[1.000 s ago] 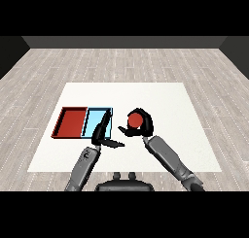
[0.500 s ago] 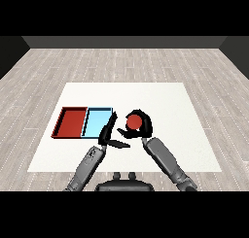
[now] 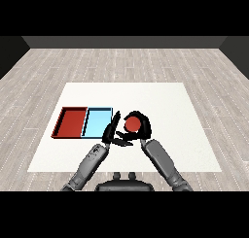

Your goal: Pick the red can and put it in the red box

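Observation:
The red can sits in my right hand, whose fingers curl round it just right of the trays. The red tray lies at the left, with the light blue tray touching its right side. My left hand hangs with straight fingers over the light blue tray's right edge, close beside the can.
The white table spreads far beyond the trays, bordered by a grey plank floor. Both grey forearms rise from the lower edge toward the middle.
My right hand has carried the red can a little leftward, toward the trays. The left hand has shifted slightly to the right, closer to the can.

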### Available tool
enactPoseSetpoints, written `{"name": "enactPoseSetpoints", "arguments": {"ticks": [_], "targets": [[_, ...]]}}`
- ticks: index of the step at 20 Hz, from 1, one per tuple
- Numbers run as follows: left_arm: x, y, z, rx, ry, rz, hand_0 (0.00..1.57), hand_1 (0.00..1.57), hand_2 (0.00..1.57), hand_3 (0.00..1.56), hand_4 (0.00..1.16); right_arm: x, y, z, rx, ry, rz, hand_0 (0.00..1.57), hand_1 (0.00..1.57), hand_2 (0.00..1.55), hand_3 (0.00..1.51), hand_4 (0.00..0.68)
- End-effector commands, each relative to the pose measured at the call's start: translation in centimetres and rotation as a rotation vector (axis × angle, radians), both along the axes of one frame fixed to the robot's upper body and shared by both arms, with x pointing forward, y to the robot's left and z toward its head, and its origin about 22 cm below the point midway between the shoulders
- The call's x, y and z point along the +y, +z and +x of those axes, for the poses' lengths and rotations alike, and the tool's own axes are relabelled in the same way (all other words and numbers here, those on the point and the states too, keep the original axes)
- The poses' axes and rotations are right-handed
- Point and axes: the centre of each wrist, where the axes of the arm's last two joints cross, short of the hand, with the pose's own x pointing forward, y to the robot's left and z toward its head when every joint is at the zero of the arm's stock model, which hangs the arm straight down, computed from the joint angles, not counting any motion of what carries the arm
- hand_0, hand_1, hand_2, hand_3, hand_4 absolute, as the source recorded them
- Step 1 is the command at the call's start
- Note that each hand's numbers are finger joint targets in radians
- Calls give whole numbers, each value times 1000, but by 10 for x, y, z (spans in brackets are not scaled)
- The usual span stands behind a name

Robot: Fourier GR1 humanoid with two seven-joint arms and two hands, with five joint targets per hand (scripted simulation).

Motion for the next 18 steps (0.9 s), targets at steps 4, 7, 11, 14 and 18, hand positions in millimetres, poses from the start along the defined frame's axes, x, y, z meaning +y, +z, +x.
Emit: {"name": "enactPoseSetpoints", "arguments": {"ticks": [4, 7, 11, 14, 18], "targets": [[-15, 1, -11, 21, -41, -30, 0, 0, 0, 0, 0, 14, 5, 1, 1, 46, 64, 1469, 1469, 1432, 1399, 644], [-14, -4, 1, 7, -32, -28, 0, 0, 0, 0, 0, 6, 11, -12, 16, 46, 60, 1507, 1507, 1452, 1411, 654], [-18, -11, 1, 32, -57, -51, 0, 0, 0, 0, 0, 25, 5, -6, 10, 66, 93, 1507, 1507, 1450, 1417, 652], [-11, -3, -13, 32, -54, -28, 0, 0, 0, 0, 0, 39, 2, 3, 9, 60, 65, 1532, 1532, 1462, 1417, 658], [-15, -6, 1, 18, -64, -37, 0, 0, 0, 0, 0, 22, -10, -4, 27, 71, 56, 1520, 1520, 1459, 1405, 646]]}}
